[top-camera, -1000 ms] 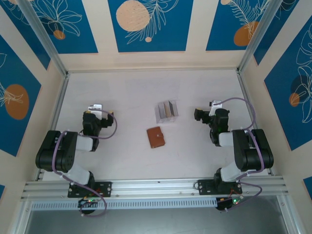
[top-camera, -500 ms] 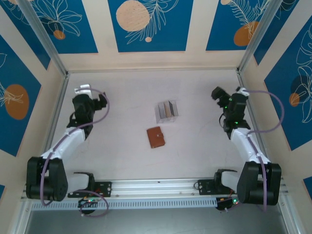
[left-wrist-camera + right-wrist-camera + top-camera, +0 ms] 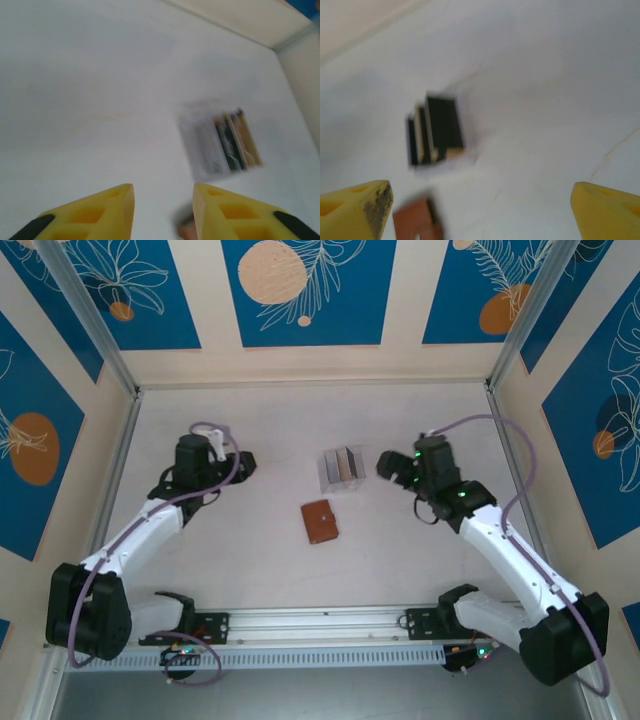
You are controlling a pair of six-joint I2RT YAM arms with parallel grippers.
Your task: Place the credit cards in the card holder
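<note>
The credit cards [image 3: 345,464] stand upright in a clear slotted stand at mid-table, grey and tan; they are blurred in the left wrist view [image 3: 227,140] and in the right wrist view [image 3: 434,131]. The card holder [image 3: 320,521] is a closed brown leather wallet lying flat just in front of the stand; a corner of it [image 3: 186,231] peeks by the left jaws, and it [image 3: 417,221] lies low left in the right wrist view. My left gripper [image 3: 240,462] [image 3: 163,196] hovers left of the stand, jaws apart and empty. My right gripper [image 3: 388,466] [image 3: 482,197] hovers right of it, wide open and empty.
The clear stand [image 3: 330,478] holds the cards. Pale walls with aluminium posts [image 3: 120,440] [image 3: 500,410] bound the table on three sides. A metal rail [image 3: 320,622] runs along the near edge at the arm bases.
Both arms have swung inward from the table's sides toward the card stand. The left jaws have narrowed; the right jaws have closed slightly.
</note>
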